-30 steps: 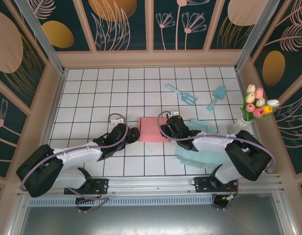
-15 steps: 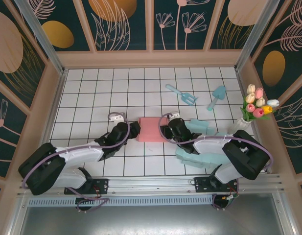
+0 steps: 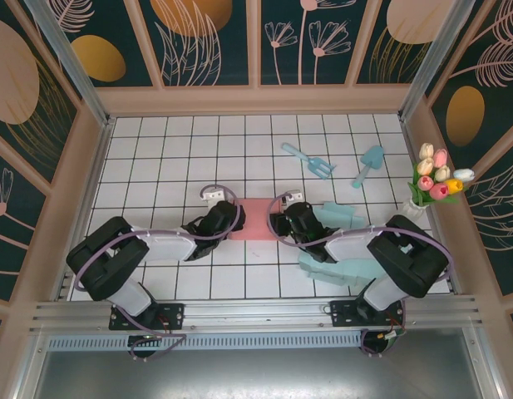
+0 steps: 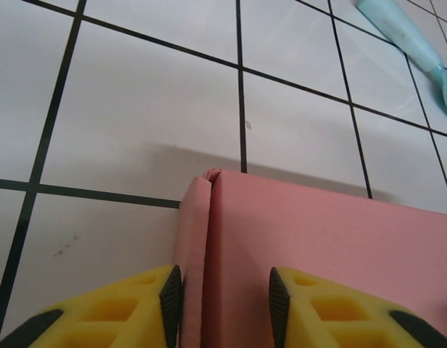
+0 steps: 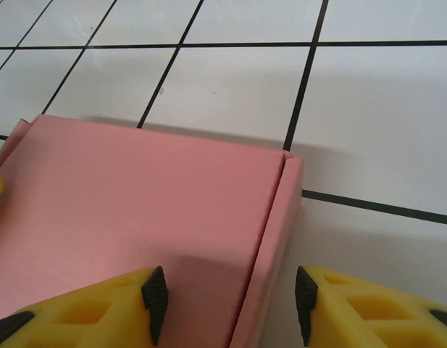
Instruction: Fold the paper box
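Left gripper (image 3: 229, 219) at left end of pink paper box (image 3: 258, 220), jaws parted, astride left side flap, not clamped on it. Right gripper (image 3: 281, 221) at right end, jaws also parted, astride right side flap, outer finger (image 5: 304, 301) clear of flap. Box lies flat on tiled table (image 3: 156, 150), between both grippers. Long axis runs left-right, one end toward each gripper.

no legible txt, labels, brand marks, nos. or signs on anything in view.
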You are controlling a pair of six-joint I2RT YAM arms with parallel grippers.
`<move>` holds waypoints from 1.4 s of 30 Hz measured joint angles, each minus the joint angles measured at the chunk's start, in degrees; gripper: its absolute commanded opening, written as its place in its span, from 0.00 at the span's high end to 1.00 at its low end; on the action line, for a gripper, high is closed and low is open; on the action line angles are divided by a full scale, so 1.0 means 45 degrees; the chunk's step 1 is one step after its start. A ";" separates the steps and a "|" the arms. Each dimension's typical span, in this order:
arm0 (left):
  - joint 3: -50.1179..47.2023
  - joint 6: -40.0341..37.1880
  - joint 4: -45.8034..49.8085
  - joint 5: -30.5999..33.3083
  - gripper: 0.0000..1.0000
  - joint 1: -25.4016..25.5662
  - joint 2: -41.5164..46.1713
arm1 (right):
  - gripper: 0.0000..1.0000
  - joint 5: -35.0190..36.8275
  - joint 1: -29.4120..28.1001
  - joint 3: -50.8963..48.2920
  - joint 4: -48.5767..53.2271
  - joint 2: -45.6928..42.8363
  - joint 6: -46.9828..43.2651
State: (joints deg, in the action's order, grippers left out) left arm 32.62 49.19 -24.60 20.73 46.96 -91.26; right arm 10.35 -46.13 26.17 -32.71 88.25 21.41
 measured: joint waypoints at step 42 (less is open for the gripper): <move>-0.2720 0.0719 -0.0515 -0.2278 0.42 -0.0005 0.3123 | 0.49 -0.0321 0.0301 -0.0029 -0.2006 0.1073 0.0471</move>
State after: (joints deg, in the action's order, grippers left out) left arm 20.38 52.42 -26.92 10.48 46.94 -77.21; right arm 8.91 -44.77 26.04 -41.74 93.08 23.53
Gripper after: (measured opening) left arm 0.580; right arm 0.511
